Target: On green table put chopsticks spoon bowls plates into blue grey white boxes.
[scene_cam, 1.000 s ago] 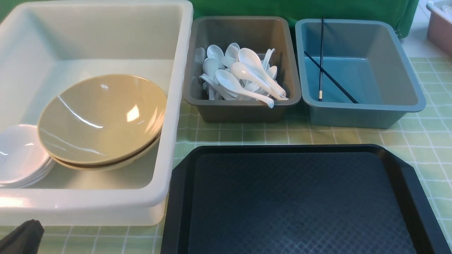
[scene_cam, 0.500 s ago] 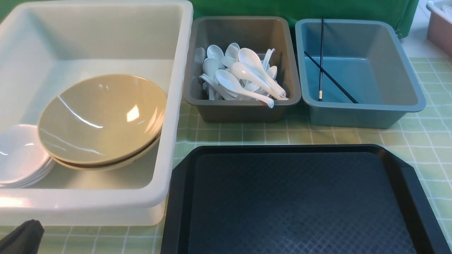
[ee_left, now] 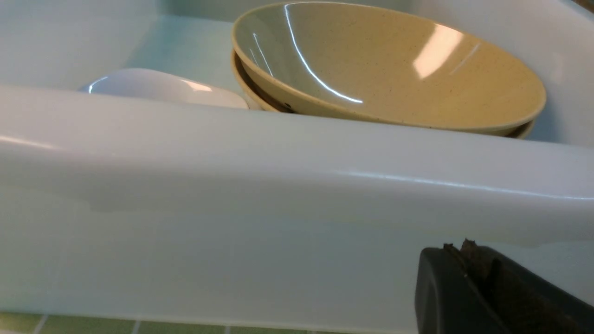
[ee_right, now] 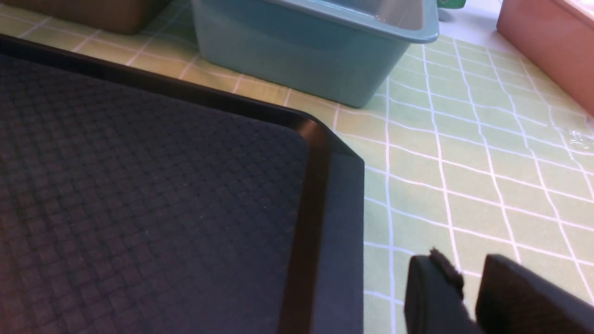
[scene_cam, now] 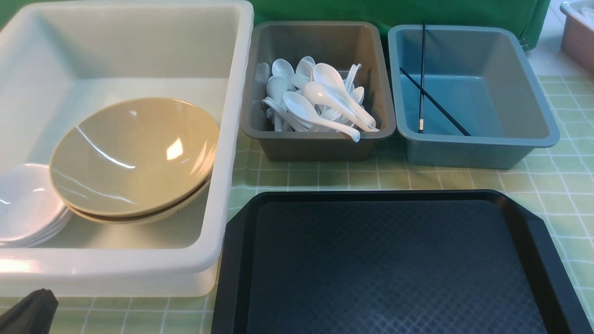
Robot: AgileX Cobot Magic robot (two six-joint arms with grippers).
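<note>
Sorting looks finished: the bowls (scene_cam: 132, 157) and plates (scene_cam: 25, 204) lie in the white box (scene_cam: 232, 139), the spoons (scene_cam: 320, 99) in the grey box (scene_cam: 320, 144), and the chopsticks (scene_cam: 422, 79) in the blue box (scene_cam: 468, 148). The tray (scene_cam: 394, 264) on the desk (scene_cam: 557, 185) is bare. The left tool (ee_left: 468, 260) is closed and empty beside the white box; the right tool (ee_right: 468, 278) is slightly parted, holding nothing. Next, probably just parking both arms.

The dark left pincer (scene_cam: 29, 310) at the front view's near left corner stayed still beside the white box (scene_cam: 139, 271). No dish, spoon or chopstick shifted in that view.
</note>
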